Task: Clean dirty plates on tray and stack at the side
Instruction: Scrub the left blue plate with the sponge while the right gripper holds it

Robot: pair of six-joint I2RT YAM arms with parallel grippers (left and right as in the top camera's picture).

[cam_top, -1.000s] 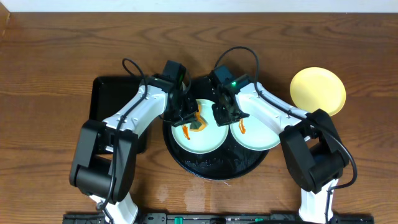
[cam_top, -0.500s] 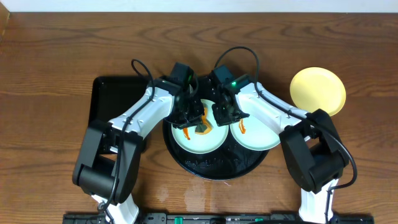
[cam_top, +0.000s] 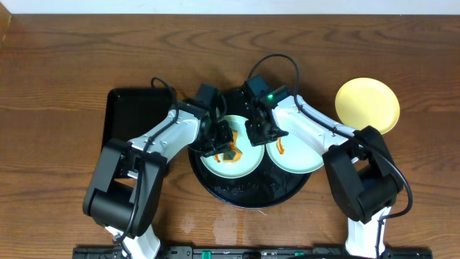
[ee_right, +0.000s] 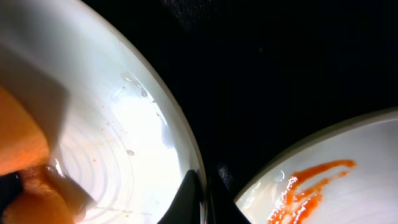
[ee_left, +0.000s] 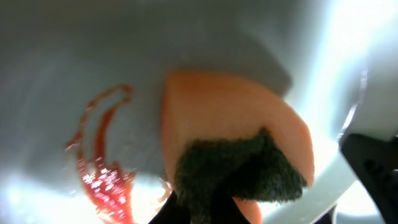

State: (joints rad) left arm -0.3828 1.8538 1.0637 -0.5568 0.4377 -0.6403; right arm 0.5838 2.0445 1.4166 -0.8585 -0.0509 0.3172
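On round black tray [cam_top: 248, 196], left gripper [cam_top: 225, 146], fingers clamped on orange-green sponge [ee_left: 230, 130], holds it against left mint plate [cam_top: 243, 165]; right gripper [cam_top: 257, 132] pinches plate rim. Best: press flat, sweep through orange smear [ee_left: 109, 186], brace rim firmly against skating

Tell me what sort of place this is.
Probably a robot lab bench, not a kitchen: a wood-grain table, two arms, and a sponge on a smeared plate in a black tray.
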